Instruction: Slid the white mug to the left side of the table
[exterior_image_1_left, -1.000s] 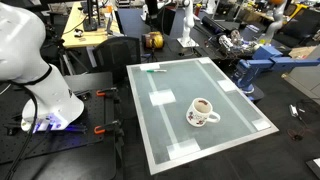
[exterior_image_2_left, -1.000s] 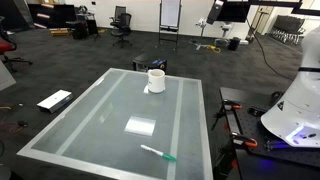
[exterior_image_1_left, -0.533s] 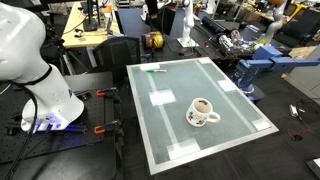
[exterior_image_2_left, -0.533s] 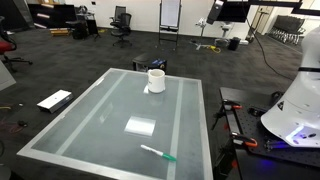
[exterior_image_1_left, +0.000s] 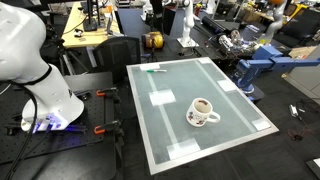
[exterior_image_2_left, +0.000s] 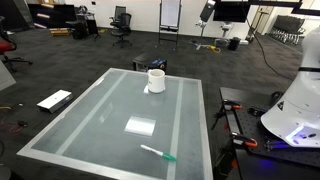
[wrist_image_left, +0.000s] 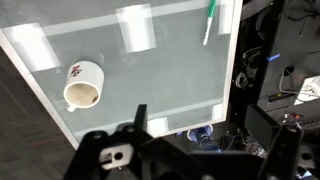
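On table (exterior_image_1_left: 180, 140), white mug (exterior_image_1_left: 203, 112) stands upright

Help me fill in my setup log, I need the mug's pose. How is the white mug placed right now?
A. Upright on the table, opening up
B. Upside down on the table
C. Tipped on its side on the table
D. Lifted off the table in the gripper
A: the white mug stands upright on the table, its dark inside showing from above in the wrist view, and nothing is holding it.
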